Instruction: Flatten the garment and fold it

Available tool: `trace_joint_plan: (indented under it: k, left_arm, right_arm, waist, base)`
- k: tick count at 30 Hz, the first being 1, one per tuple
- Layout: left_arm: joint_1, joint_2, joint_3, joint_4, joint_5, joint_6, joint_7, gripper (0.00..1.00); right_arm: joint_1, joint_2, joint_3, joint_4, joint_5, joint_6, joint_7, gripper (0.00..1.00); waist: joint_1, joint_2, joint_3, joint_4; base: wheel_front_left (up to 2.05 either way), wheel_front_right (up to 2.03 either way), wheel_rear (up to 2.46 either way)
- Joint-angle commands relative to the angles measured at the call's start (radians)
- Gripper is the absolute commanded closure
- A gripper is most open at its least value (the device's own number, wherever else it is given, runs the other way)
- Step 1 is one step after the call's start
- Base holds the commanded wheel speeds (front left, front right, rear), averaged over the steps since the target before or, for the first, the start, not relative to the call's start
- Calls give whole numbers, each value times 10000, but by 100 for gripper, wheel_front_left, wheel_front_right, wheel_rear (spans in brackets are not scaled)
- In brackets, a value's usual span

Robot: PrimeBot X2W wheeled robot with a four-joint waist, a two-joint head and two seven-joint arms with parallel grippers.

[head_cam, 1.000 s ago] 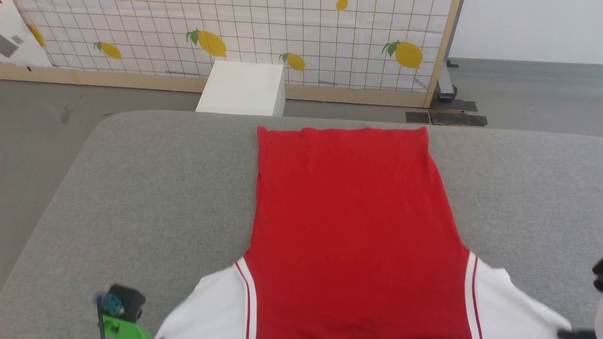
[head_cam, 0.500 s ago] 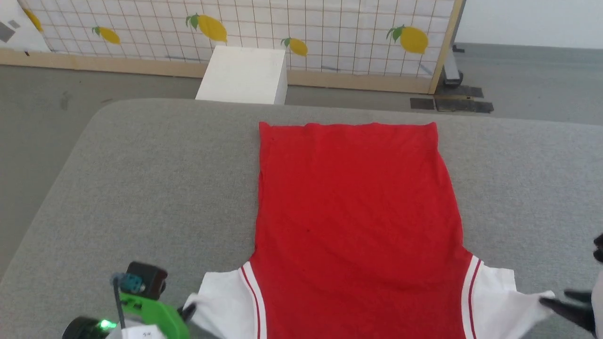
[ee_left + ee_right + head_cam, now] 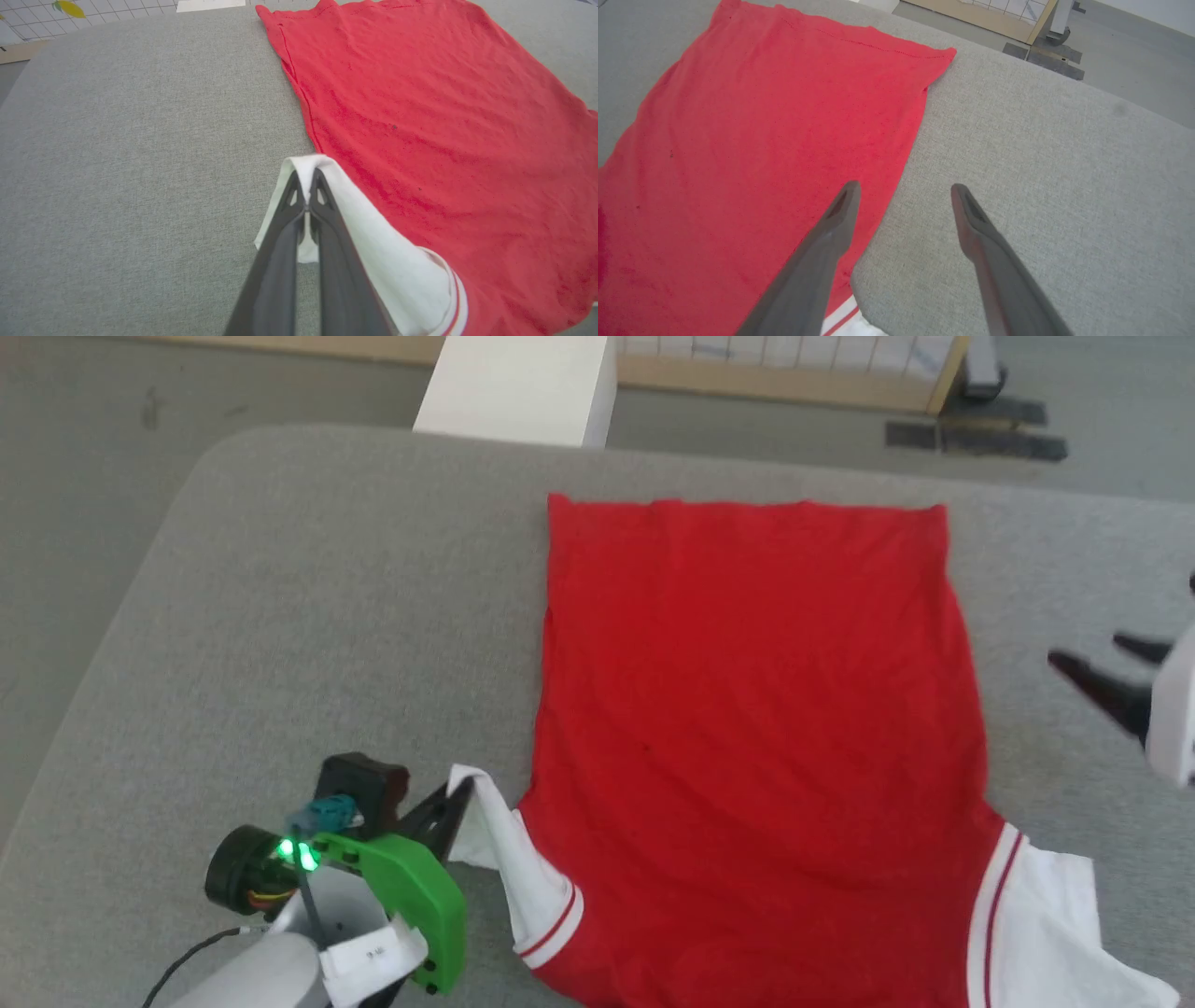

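While the red jersey lies spread on the grey table, hem toward the far side, the left gripper is clamped on its white left sleeve, bunched up. Right gripper: fingers spread, holding nothing, over table right of jersey.

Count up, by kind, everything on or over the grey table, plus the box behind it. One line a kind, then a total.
Garment, a red short-sleeved jersey with white sleeves: 1
Grippers with two long dark fingers: 2, the left gripper shut on a white sleeve, the right gripper open over the table
Box, white and square-edged, on the floor: 1
Total: 4
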Motion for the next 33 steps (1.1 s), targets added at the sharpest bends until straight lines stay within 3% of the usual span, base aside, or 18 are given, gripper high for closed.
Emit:
trace_joint_plan:
  k: [1, 4, 11, 18, 22, 33]
  left_arm:
    - [-240, -61, -117, 36, 238, -83, -19, 100]
    - [-410, -169, -259, -57, 414, -130, 5, 100]
    - [-780, -383, -481, -540, 824, -147, -17, 100]
    - [-1153, -754, -695, -994, 1132, -218, -111, 100]
    - [-1315, -991, -761, -1194, 1189, -237, -174, 100]
    - [-1349, -1303, -822, -1243, 1219, -104, -317, 100]
  right_arm:
    - [-537, 176, -90, 224, -290, -13, 255, 0]
    - [-1446, 459, -148, 763, -747, -13, 784, 0]
    - [-3577, 421, 80, 1865, -1641, -13, 1952, 0]
    - [-5197, 46, 116, 2868, -2581, -13, 2518, 0]
    - [-5913, 152, -43, 3518, -3118, -13, 2711, 0]
    - [-6113, 202, -71, 4311, -4094, -13, 2846, 0]
  waist:
    - [0, 0, 824, 498]
    - [0, 0, 1289, 740]
    - [0, 0, 2586, 1521]
    - [0, 0, 3521, 2339]
    - [0, 0, 3923, 2695]
    - [0, 0, 4210, 2947]
  base:
    - [0, 0, 0]
    - [0, 0, 0]
    - [0, 0, 0]
    - [0, 0, 0]
    - [0, 0, 0]
    - [0, 0, 0]
